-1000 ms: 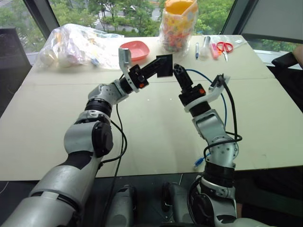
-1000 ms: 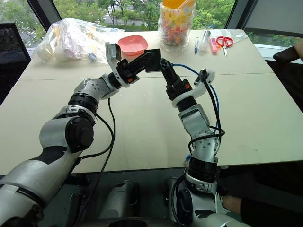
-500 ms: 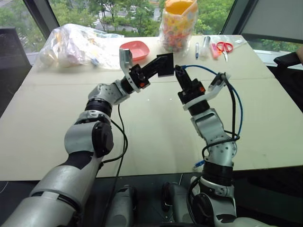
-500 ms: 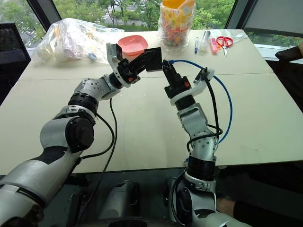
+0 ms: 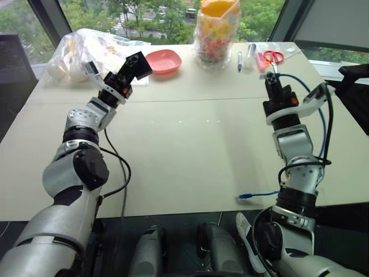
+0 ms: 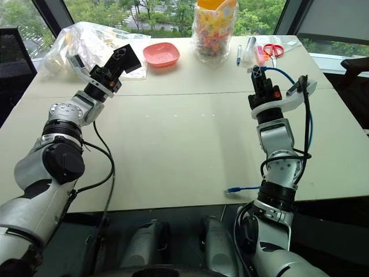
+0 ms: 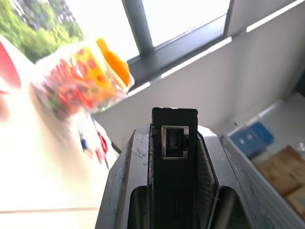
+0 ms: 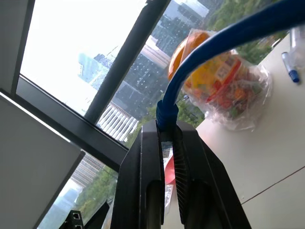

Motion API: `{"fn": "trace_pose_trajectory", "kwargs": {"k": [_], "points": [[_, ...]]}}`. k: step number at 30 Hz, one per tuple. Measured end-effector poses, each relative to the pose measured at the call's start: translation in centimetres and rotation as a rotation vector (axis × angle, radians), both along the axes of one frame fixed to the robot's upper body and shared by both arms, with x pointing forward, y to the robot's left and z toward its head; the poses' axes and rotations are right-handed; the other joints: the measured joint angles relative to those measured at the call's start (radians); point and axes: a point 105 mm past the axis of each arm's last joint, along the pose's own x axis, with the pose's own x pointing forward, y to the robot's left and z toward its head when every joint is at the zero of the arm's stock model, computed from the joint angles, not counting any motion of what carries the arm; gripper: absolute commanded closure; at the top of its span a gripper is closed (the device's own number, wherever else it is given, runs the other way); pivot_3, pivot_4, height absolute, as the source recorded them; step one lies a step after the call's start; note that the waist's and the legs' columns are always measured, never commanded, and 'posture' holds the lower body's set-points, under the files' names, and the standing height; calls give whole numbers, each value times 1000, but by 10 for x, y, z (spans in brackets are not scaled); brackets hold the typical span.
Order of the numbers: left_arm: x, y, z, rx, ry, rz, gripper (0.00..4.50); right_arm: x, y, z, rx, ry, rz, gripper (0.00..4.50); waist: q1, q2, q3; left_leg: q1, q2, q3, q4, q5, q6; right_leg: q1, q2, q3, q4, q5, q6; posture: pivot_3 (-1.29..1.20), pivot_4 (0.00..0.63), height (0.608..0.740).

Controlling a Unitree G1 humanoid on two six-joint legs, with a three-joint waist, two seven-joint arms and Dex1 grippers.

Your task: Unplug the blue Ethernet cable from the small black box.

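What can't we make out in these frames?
- Plug at the held end of the cable: hidden between the right hand fingers, right wrist view.
- Box: lower part covered by the left hand fingers, left wrist view; empty port faces the camera.
- Jar contents: blurred, left wrist view.
- Bag contents: too small, head views.

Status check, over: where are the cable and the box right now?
Left claw shut on black box, port empty. Right claw shut on blue cable plug end. Unplugged, arms apart. Nothing in the way.
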Motion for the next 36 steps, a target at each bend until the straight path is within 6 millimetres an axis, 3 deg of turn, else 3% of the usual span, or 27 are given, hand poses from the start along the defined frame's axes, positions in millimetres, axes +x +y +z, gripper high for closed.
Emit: {"fn": "trace_pose_trajectory", "kwargs": {"k": [3,5,9,10,12,17,19,20,21,27,28,31,36], "points": [[1,-24,-23,151,8,-21,3993,7,14,13,-108,-24,56,4405,2,0,0,-1,-2,1,1,0,0,1,-2,0,-1,0,0,0,150,740],[-1,-36,-36,214,10,-37,3993,16,10,28,-181,-42,51,4405,-3,0,0,-1,-4,1,1,0,1,0,-4,1,-1,0,0,0,150,740],[-2,-53,-30,368,-119,18,3993,39,-12,73,-278,-72,-19,4405,-4,0,0,-1,-6,2,0,-1,1,-1,-3,1,-1,2,-2,0,150,740],[-3,-59,-28,410,-160,34,3993,43,-14,76,-294,-69,-30,4405,-4,0,0,0,-5,3,-1,-1,2,0,-2,0,-1,1,-2,0,150,740],[-8,-68,-26,477,-233,54,3993,55,-16,59,-313,-12,-34,4405,-5,-2,-1,1,-5,3,-1,-2,3,1,0,0,-1,1,-2,0,150,740],[-22,-85,-39,634,-348,86,3993,71,-4,-59,-453,282,37,4405,-7,0,-1,0,-5,6,-1,-2,3,-1,-1,1,0,2,-2,0,150,740],[-25,-88,-42,678,-377,103,3993,71,-2,-86,-492,346,47,4405,-5,0,0,-1,-5,6,0,-1,3,-1,-1,1,0,2,-2,0,150,740],[-26,-90,-42,689,-386,111,3993,71,-3,-91,-514,356,38,3627,-5,0,0,-1,-5,6,1,-1,3,-1,-1,1,0,2,-2,0,150,740],[-26,-92,-40,696,-399,119,3993,72,-5,-94,-532,358,22,3287,-4,0,0,-1,-5,6,1,-1,3,-1,-1,1,0,2,-2,0,150,740],[-31,-110,-40,754,-475,132,3993,73,-4,-93,-605,326,2,261,-3,0,0,0,-5,4,2,-1,3,0,-2,1,0,-1,2,0,150,740],[-31,-114,-43,765,-476,128,3993,72,-2,-94,-633,324,7,81,-3,0,0,0,-5,4,2,-1,3,0,-2,1,0,-1,2,0,150,740],[-27,-123,-59,793,-444,119,3993,60,6,-104,-748,323,47,81,-3,0,0,-1,-5,3,1,-1,3,0,-2,1,0,-1,2,0,150,740],[-13,-131,-70,853,-415,138,3993,11,26,-130,-880,329,155,81,1,0,0,-2,-5,1,1,-1,3,-1,-3,0,-1,-1,3,0,150,740]]}}
